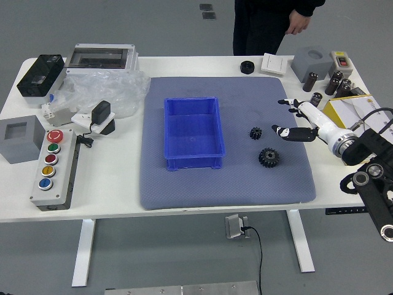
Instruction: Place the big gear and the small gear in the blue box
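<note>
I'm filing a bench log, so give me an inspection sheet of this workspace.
Surface: grey-blue mat on white table; spills, nothing seen.
Job's things: big gear and small gear on mat, right of blue box; neither inside.
Clutter: button panel and clear plastic at left.
Hands: right hand open over mat's right side, holding nothing; left hand out of view.
Cables: black cable below near edge.
Surroundings: person beyond far edge, arm lowered.
</note>
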### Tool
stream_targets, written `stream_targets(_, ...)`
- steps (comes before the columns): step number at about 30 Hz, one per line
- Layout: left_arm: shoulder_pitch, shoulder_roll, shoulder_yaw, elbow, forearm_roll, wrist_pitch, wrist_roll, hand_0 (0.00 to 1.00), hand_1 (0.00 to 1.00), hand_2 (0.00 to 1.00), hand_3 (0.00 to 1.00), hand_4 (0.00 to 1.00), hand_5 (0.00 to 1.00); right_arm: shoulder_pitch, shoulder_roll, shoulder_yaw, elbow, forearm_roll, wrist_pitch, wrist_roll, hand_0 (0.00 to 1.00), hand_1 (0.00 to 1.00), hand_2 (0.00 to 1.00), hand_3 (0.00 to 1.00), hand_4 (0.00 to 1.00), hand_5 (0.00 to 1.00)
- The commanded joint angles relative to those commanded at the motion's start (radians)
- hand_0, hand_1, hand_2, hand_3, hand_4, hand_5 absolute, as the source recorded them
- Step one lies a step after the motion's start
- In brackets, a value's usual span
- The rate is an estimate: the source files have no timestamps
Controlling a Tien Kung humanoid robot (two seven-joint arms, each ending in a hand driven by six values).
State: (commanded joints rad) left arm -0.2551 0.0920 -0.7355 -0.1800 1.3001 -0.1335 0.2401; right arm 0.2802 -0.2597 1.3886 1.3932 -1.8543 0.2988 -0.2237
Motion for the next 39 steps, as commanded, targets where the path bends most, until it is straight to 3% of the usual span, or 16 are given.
stream_targets(19, 0.001, -0.001, 0.004, 0.000, -0.002, -0.002, 0.001, 0.788, 0.759, 0.755, 0.701, 0.598, 0.327, 0.004, -0.011, -0.100, 0.042, -0.173, 0.057, -0.061, 0.901, 0.894, 0.849, 0.859, 0.717, 0.157)
stream_targets(20, 0.001, -0.001, 0.005, 0.000, -0.002, -0.002, 0.001, 0.788, 0.759, 0.755, 0.699, 0.597, 0.327, 0.004, -0.012, -0.106, 0.043, -0.178, 0.058, -0.064, 0.897, 0.847, 0.828, 0.845, 0.718, 0.162)
stream_targets(39, 0.003, -0.001, 0.007, 0.000, 0.000, -0.004, 0.003, 0.788, 0.760, 0.756, 0.698, 0.596, 0.329, 0.002, -0.010, -0.188, 0.009, -0.245, 0.066, -0.081, 0.889, 0.851, 0.824, 0.831, 0.738, 0.151)
